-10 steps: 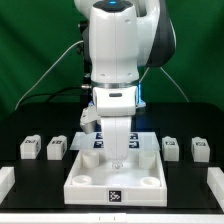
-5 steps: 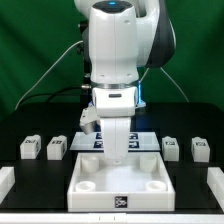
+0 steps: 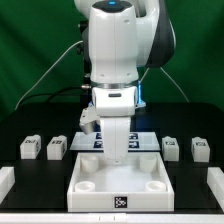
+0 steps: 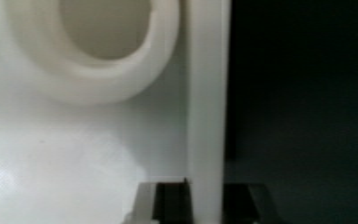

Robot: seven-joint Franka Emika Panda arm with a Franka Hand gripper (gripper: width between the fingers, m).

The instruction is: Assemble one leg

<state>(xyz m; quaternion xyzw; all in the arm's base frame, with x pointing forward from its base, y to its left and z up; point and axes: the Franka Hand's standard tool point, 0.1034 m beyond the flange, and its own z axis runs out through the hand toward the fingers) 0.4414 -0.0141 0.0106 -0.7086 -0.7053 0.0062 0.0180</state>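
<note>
Four stubby white legs (image 3: 31, 148) (image 3: 57, 148) (image 3: 170, 147) (image 3: 200, 149) flank a glossy square rimmed tray (image 3: 90, 200).

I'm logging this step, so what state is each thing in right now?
Tray: flat on the table, visible sockets empty.
Legs: four, loose on table, two each side of tray, none fitted.
Gripper: astride the tray's rim; clamped on it.

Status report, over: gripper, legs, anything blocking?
Gripper down on tray, its rim between the fingers; grip closed. Four legs loose on table, two either side of tray. Nothing blocking them.
</note>
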